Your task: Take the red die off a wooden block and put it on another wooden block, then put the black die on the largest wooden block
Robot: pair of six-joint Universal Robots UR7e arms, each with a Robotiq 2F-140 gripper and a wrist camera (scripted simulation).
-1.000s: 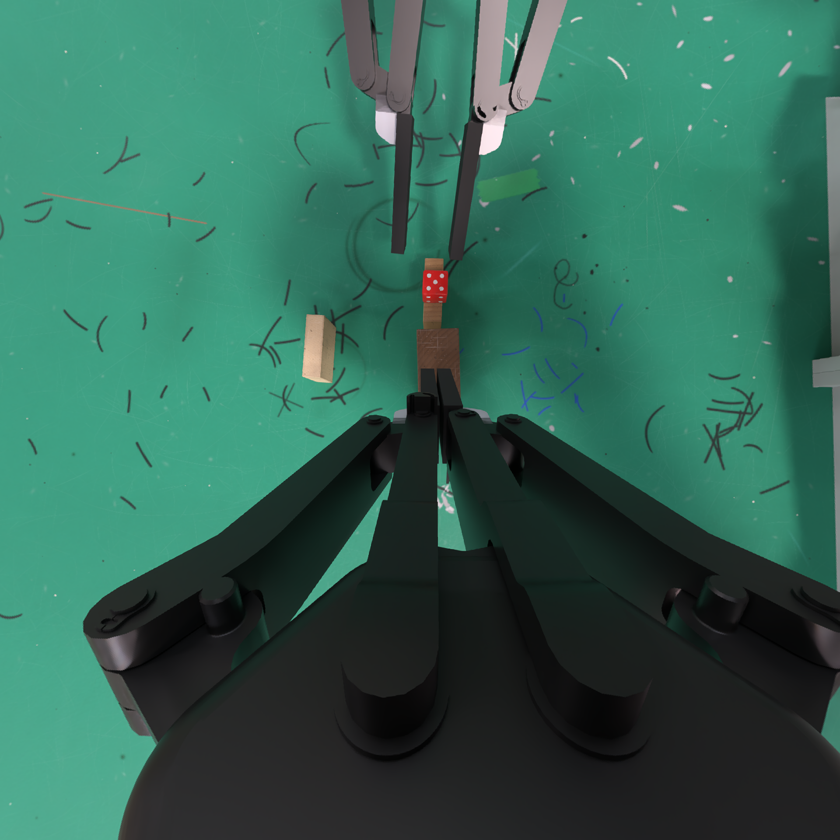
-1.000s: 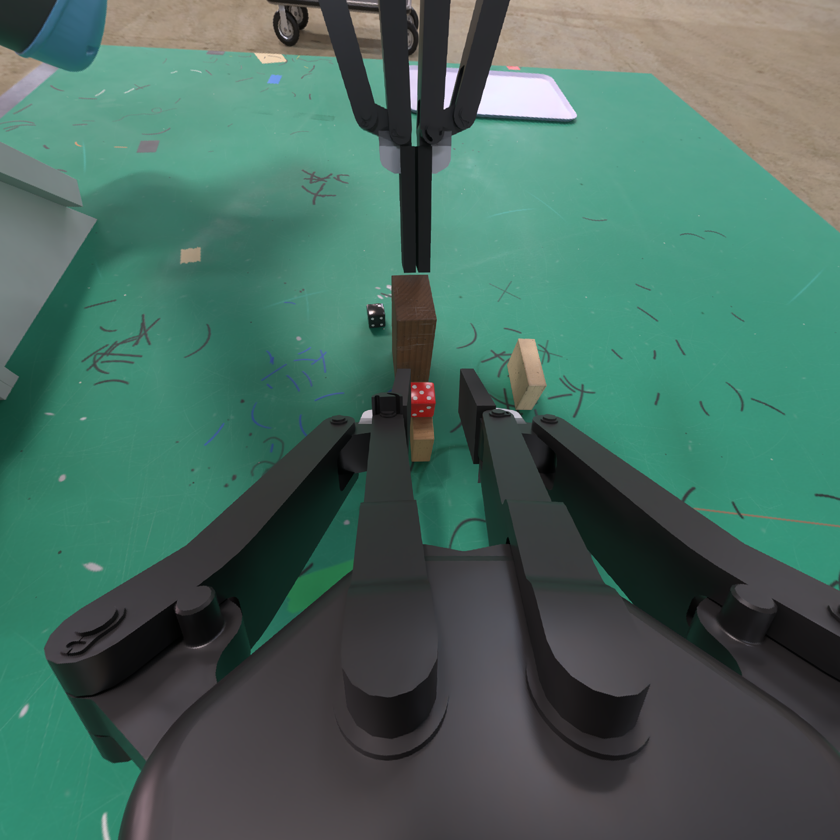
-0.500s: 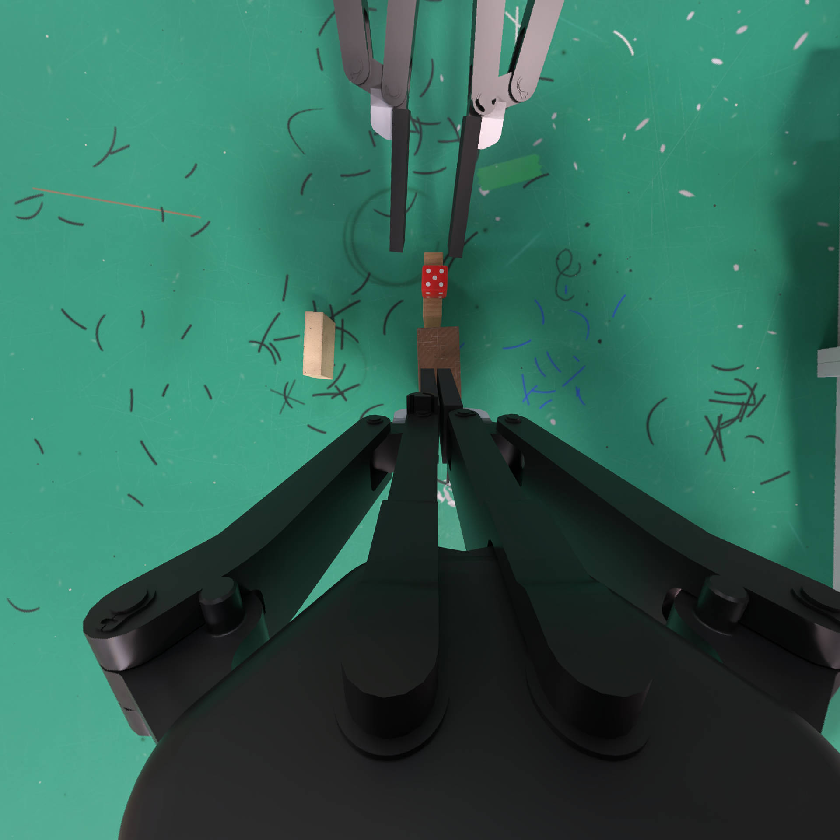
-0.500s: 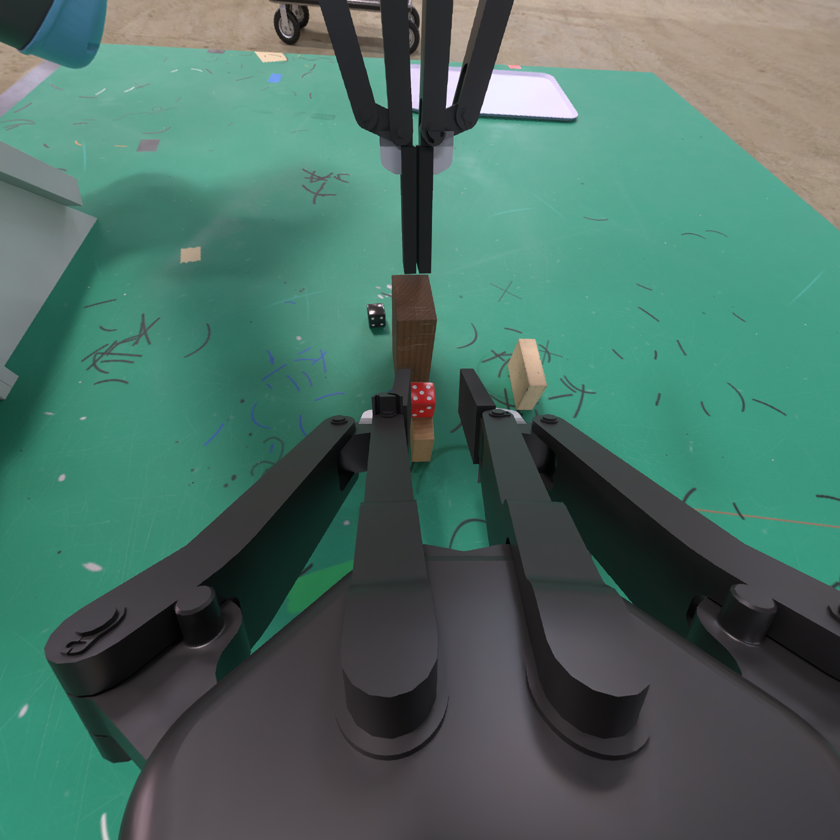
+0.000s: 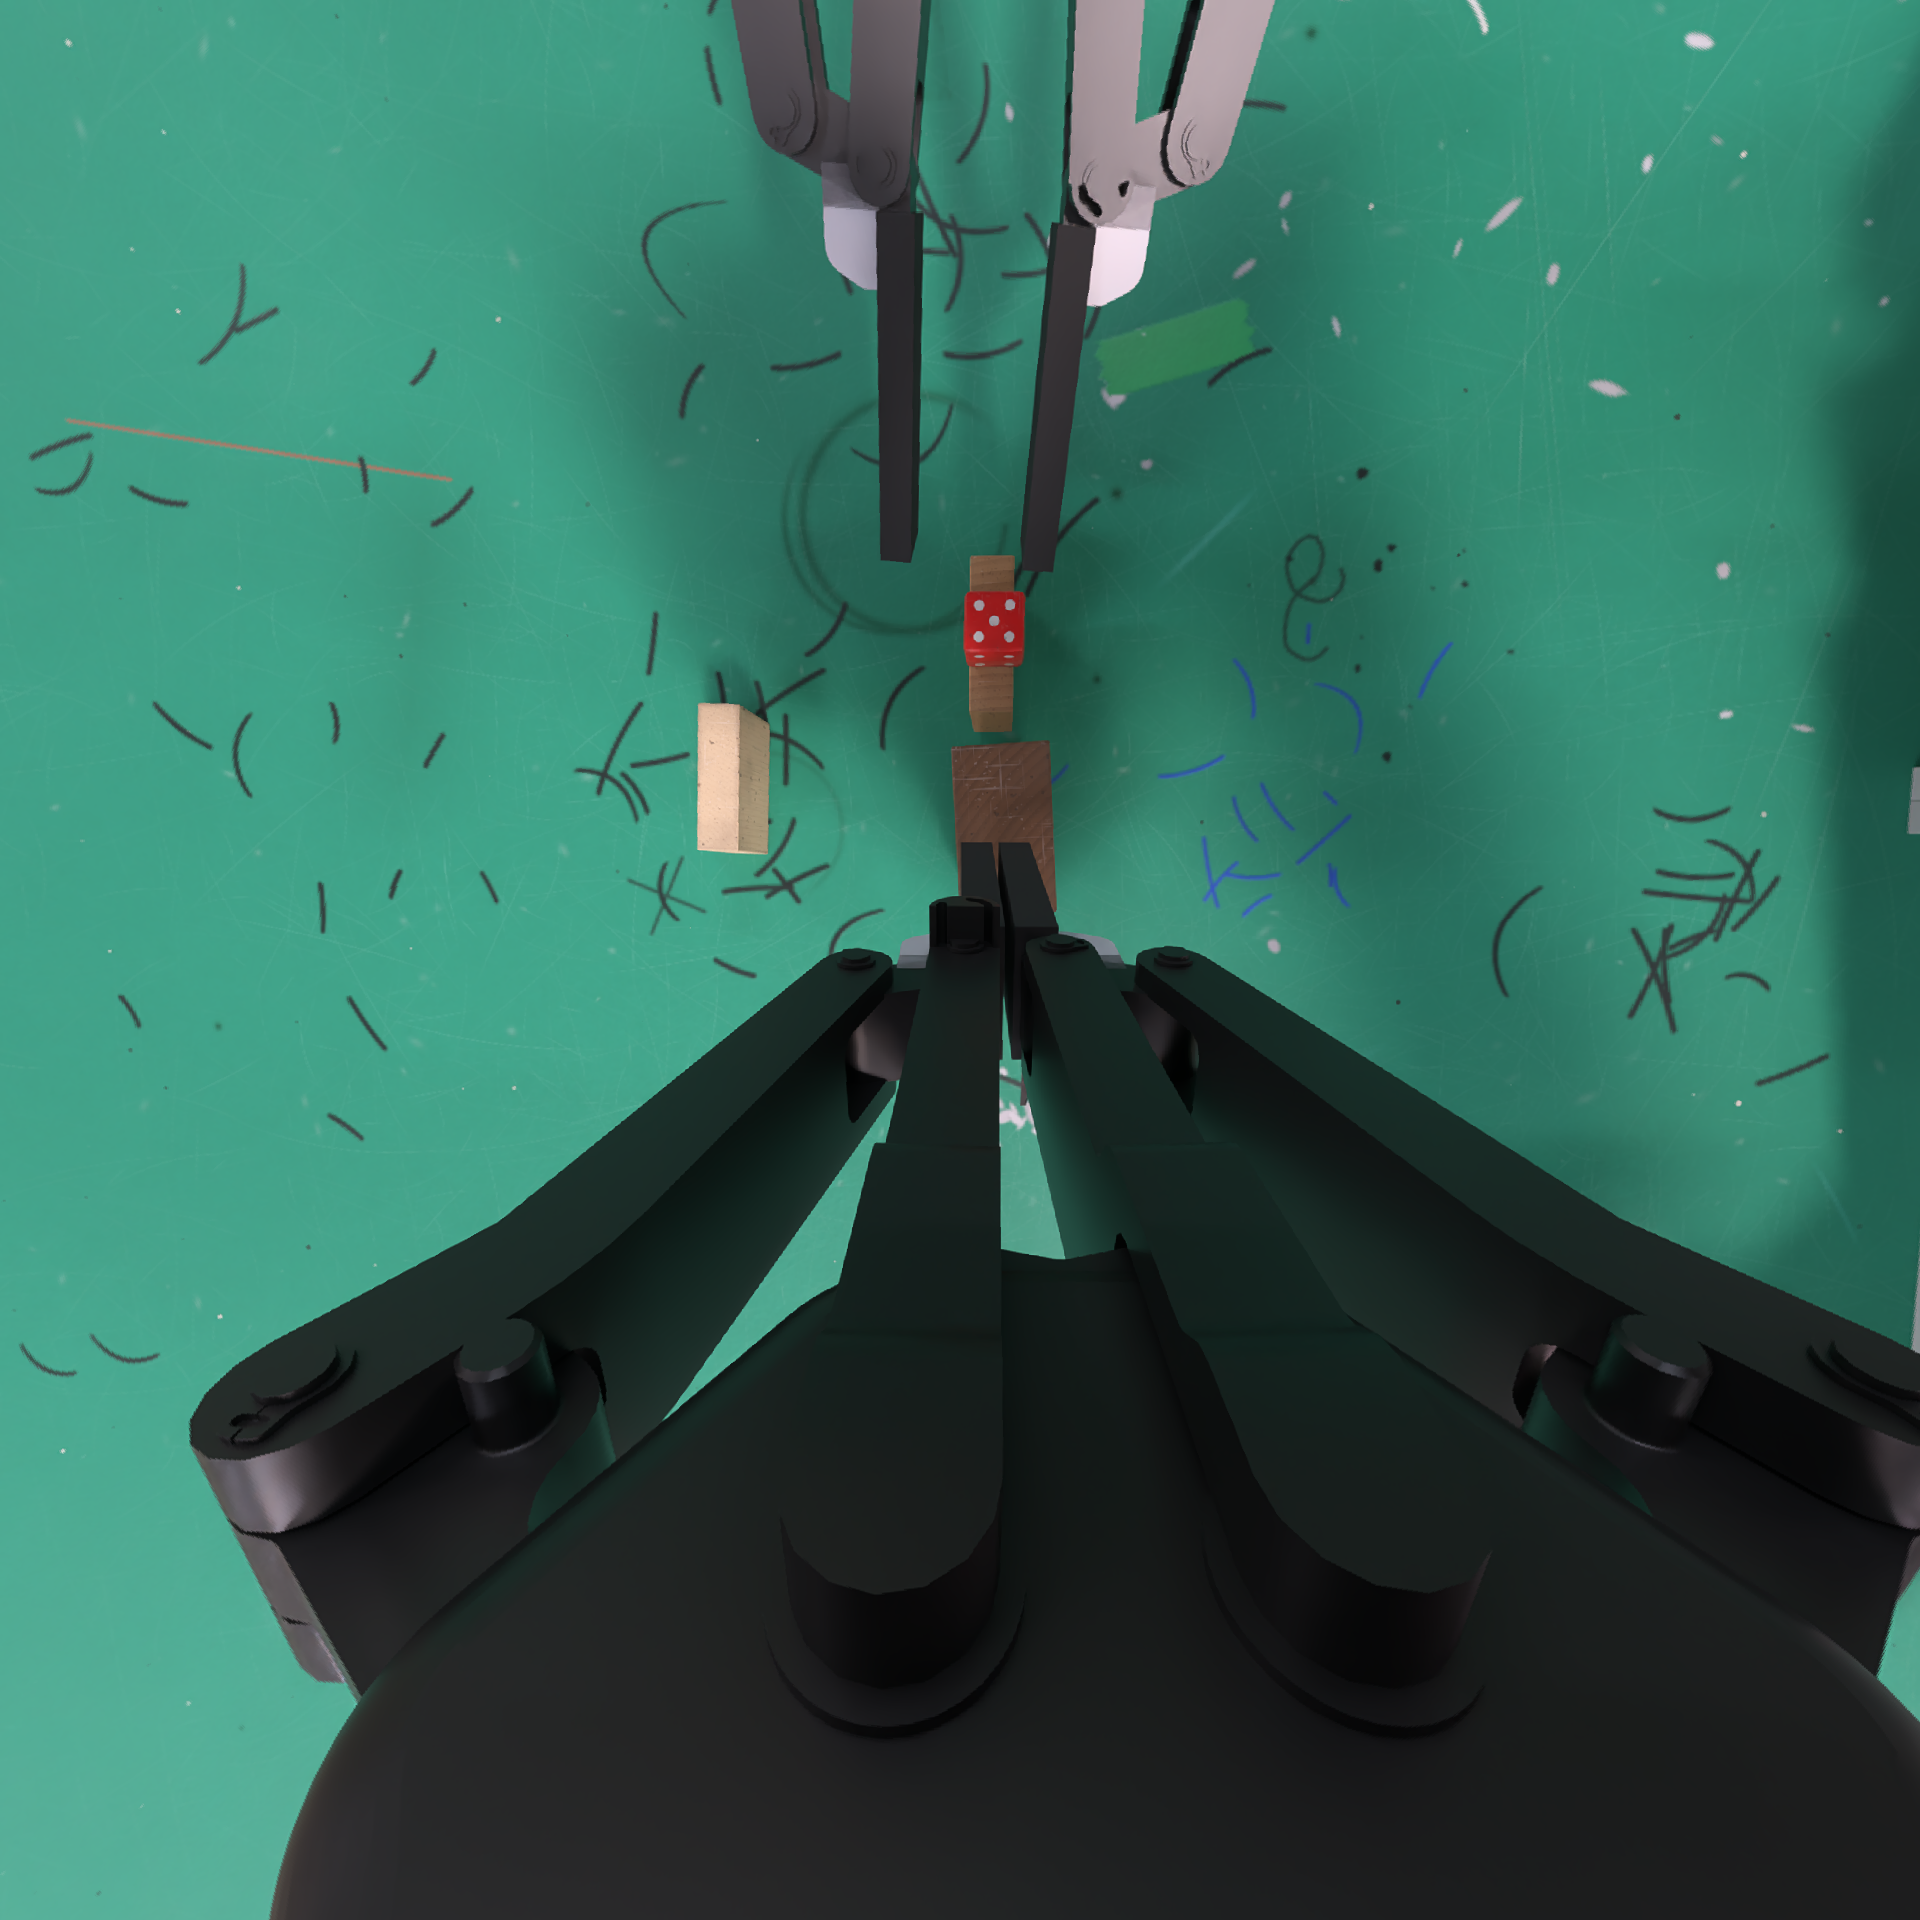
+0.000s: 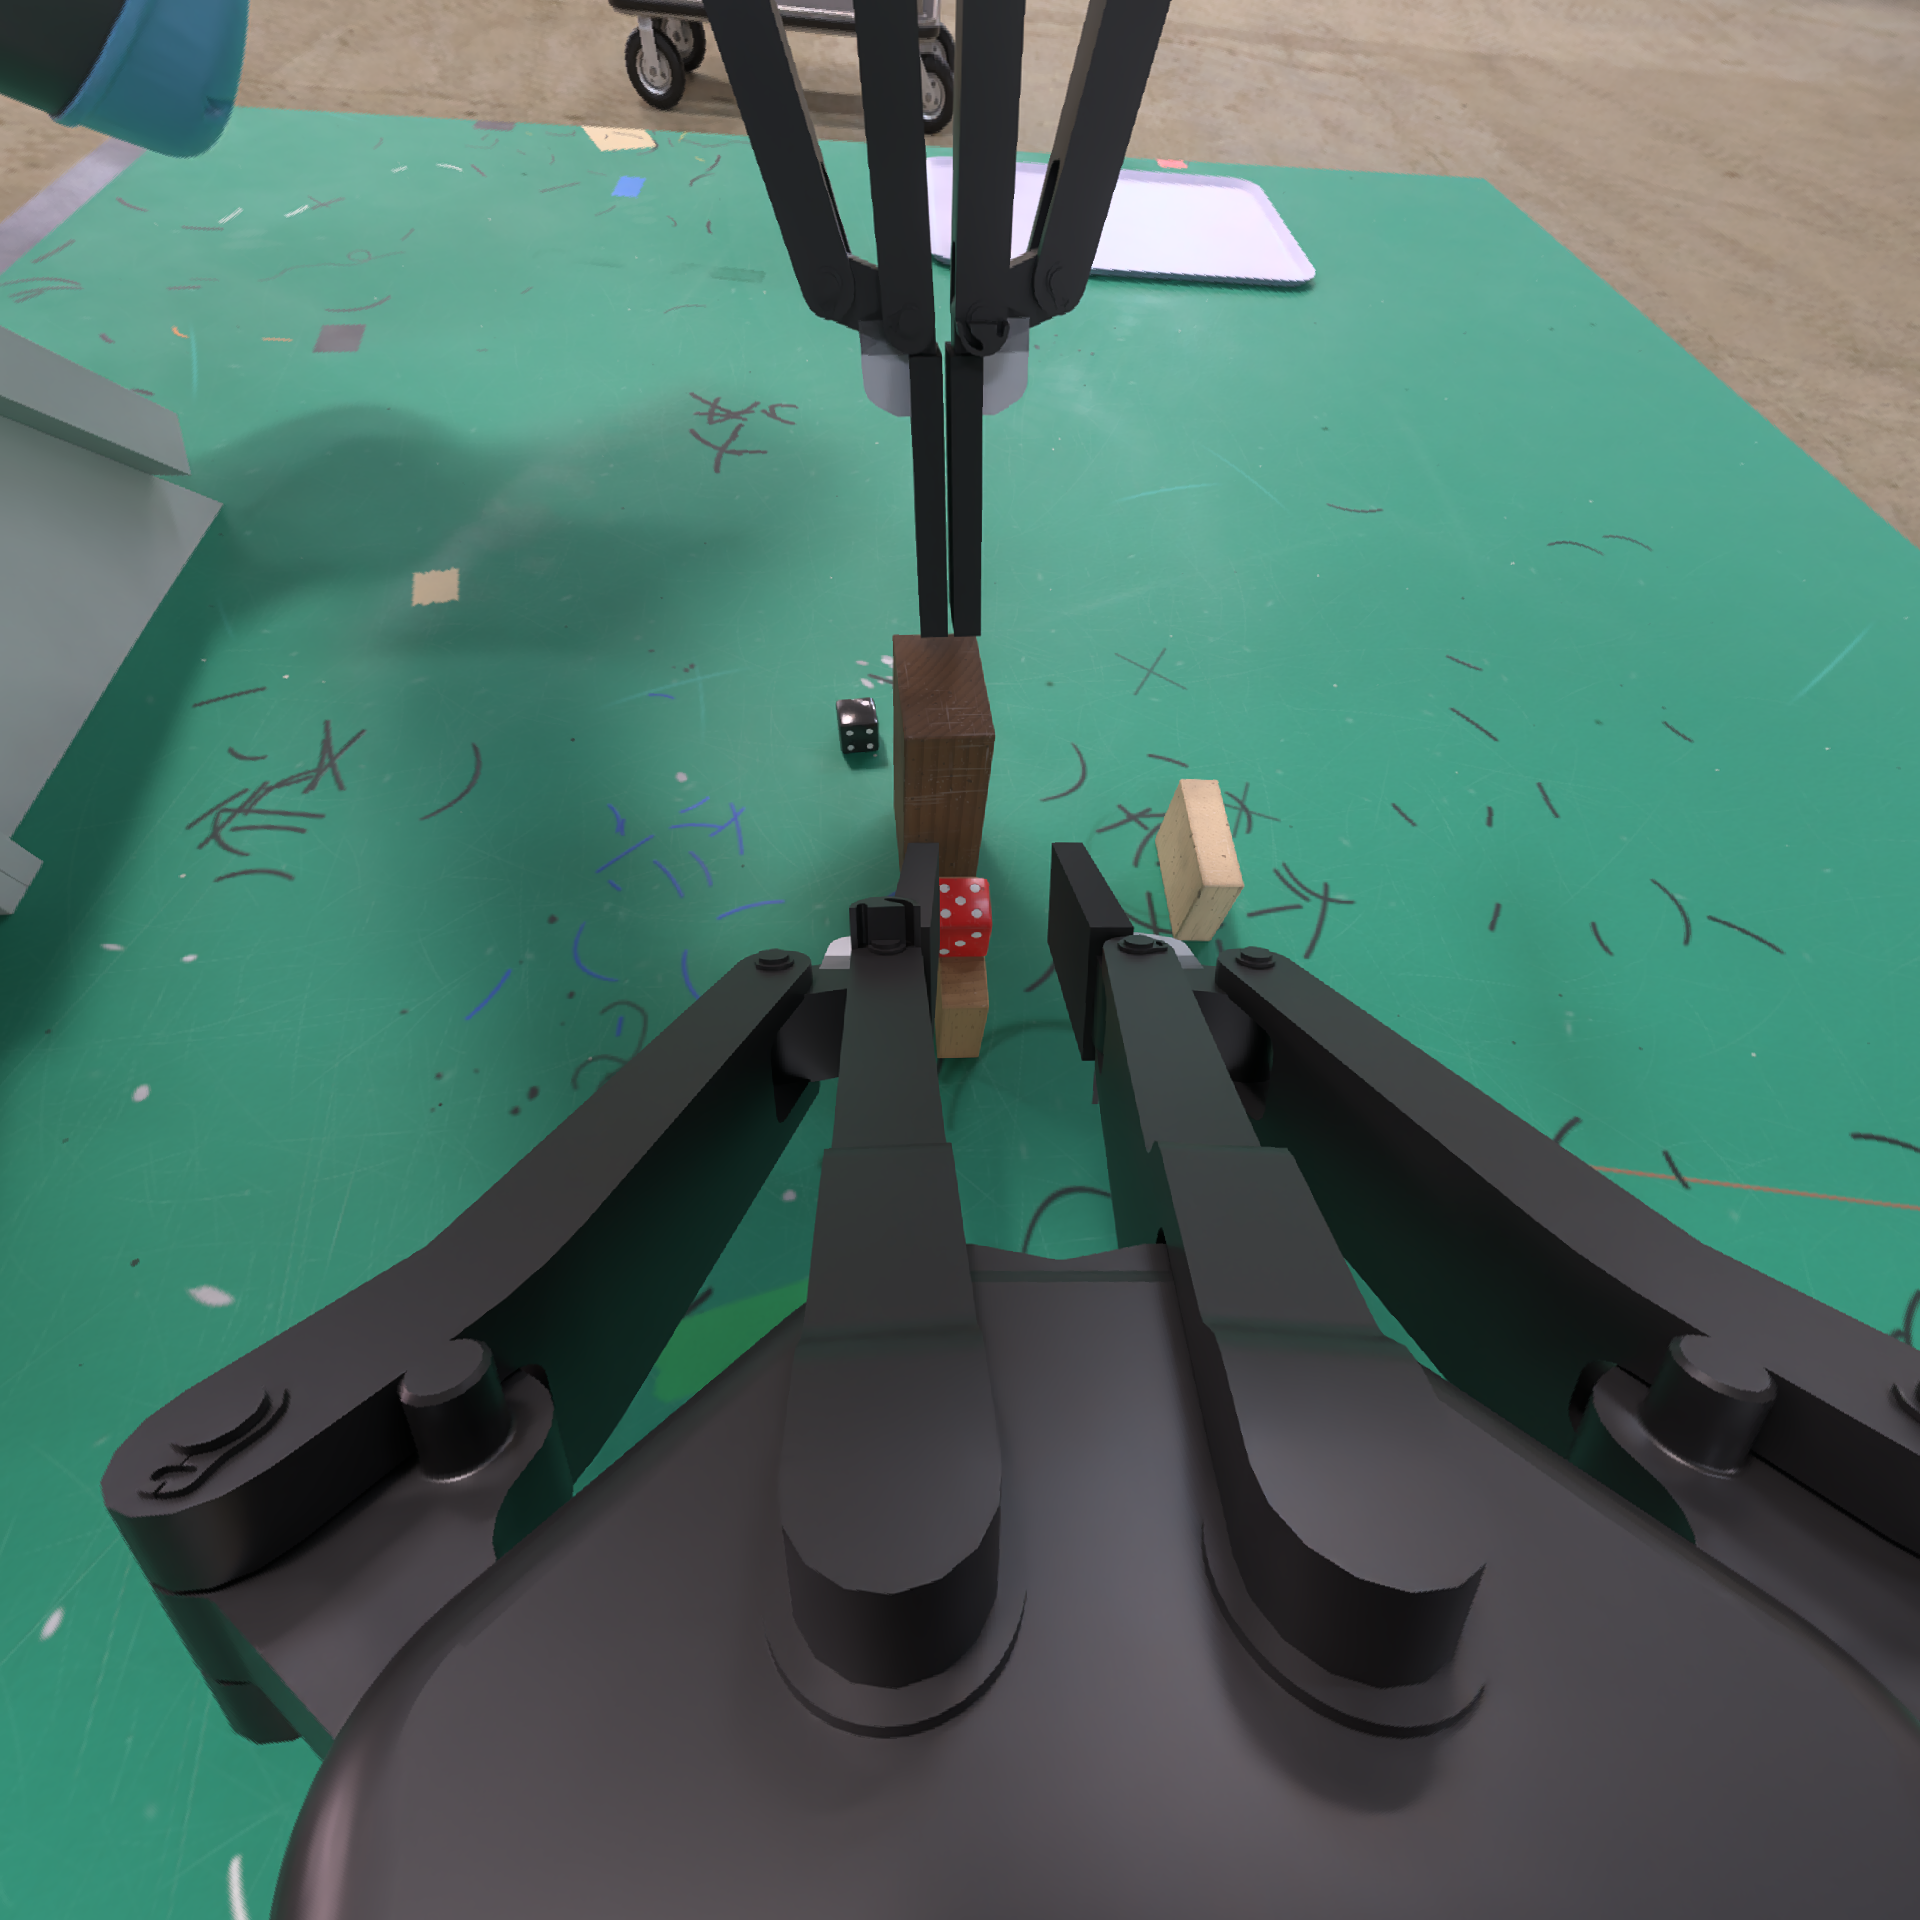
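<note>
Your right gripper (image 6: 987,894) is the one that matters here. Its fingers stand apart, holding nothing, and the red die (image 6: 964,914) sits just beyond their tips, lined up nearer the left finger (image 6: 914,883) than the right one. The die rests on top of the small tan block (image 6: 961,1013), which lies flat with its long axis running straight ahead along your fingers, so closing squeezes across the block's narrow width.

My read is that the grip is off-centre: if you go straight on and close, the near finger will likely meet the die first and could push it sideways on its narrow perch. A small shift to your left would centre it.

Straight beyond the fingertips stands the tall dark block (image 6: 943,758), upright and clearly the largest. The pale block (image 6: 1200,857) lies just outside your right finger. The black die (image 6: 858,725) sits on the green mat (image 6: 1455,623), just left of the dark block.

Your left gripper (image 5: 1000,873) has its fingers pressed together on nothing and hovers over the dark block's top; it is farther from the red die.
</note>
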